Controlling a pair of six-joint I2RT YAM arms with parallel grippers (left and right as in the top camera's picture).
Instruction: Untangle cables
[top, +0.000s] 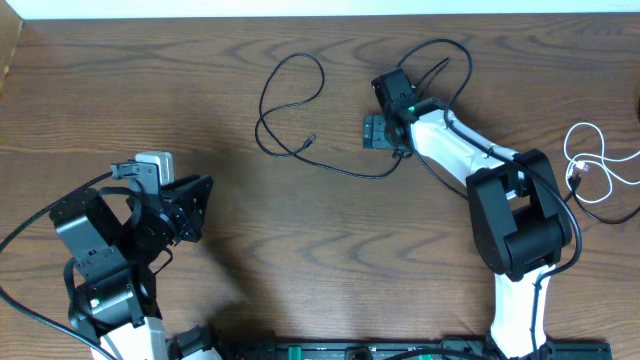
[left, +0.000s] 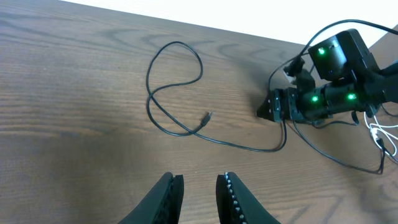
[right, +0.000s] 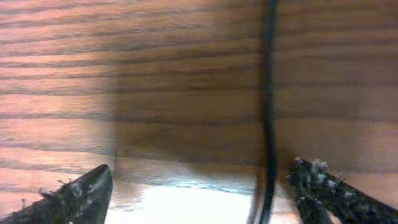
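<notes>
Evenly bright from above, with soft, faint shadows pooled on the desk (top: 300, 250). Crisp overhead, slightly softer from the left wrist. From the right wrist, very close and out of focus, with the black cable (right: 267, 93) smeared, white glare low on the wood, dim band mid-frame.

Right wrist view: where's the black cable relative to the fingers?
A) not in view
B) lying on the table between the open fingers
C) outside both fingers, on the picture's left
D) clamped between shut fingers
B: the black cable lies on the table inside the wide-open right gripper, nearer the finger on the picture's right, and nothing is pinched.
</notes>
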